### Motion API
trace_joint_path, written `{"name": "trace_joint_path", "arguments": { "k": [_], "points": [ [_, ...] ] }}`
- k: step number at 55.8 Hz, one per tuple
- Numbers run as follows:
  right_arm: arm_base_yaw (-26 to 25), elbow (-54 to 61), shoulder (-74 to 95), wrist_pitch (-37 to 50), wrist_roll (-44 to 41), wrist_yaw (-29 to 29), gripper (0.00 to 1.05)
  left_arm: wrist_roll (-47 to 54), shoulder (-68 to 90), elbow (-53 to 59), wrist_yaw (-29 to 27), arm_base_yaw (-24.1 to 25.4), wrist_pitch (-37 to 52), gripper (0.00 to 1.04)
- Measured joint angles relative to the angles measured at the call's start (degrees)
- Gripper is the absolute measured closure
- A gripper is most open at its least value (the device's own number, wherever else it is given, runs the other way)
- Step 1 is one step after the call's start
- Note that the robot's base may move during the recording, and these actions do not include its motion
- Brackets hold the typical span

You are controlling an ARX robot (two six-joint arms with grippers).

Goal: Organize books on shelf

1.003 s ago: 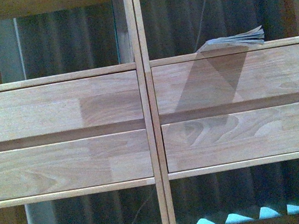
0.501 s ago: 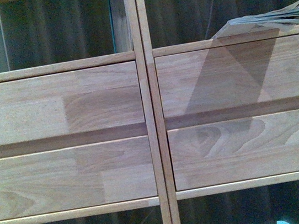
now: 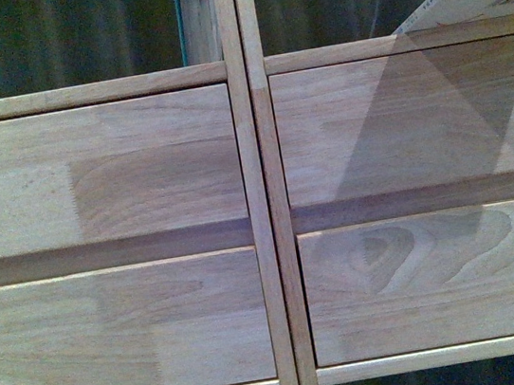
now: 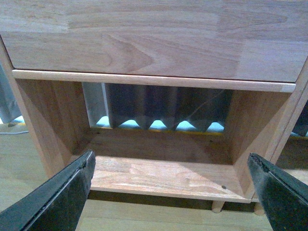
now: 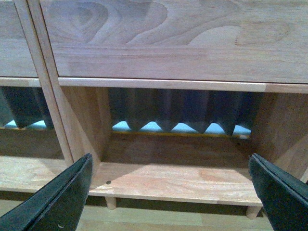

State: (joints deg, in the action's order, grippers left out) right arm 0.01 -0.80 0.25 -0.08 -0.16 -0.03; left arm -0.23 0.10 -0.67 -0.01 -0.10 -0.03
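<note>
Closer in than a second ago: drawers loom larger in the front view, the bottom cubbies have dropped out of it, and the book (image 3: 484,0) has slid further out at 2 o'clock, cut by the frame edge. It's a thin pale paperback, flat on the board above the upper right drawer (image 3: 409,118), throwing a slanted shadow down the front. A thicker book stands upright in the upper left opening, by the centre post.

Likely light and floppy, with a slick cover. Best pinched across the edge nearest the board lip, close to the spine so it doesn't sag.

Shelf (image 3: 263,201) is light wood, jointed blocks, swirly grain, square edges. Dark pleated curtain (image 4: 163,103) behind.

Left gripper (image 4: 169,158) and right gripper (image 5: 169,159): black wedge fingers spread wide, holding nothing, each facing an empty bottom cubby.
</note>
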Motion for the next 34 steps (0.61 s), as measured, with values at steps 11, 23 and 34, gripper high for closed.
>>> {"name": "trace_joint_path", "arguments": {
  "k": [11,23,34],
  "points": [
    [-0.02,0.00,0.00,0.00,0.00,0.02,0.07,0.00,-0.02,0.00,0.02,0.00,0.00,0.07],
    [-0.02,0.00,0.00,0.00,-0.02,0.00,0.07,0.00,-0.02,0.00,0.02,0.00,0.00,0.07],
    [-0.02,0.00,0.00,0.00,0.00,-0.02,0.07,0.00,-0.02,0.00,0.02,0.00,0.00,0.07]
  ]
}}
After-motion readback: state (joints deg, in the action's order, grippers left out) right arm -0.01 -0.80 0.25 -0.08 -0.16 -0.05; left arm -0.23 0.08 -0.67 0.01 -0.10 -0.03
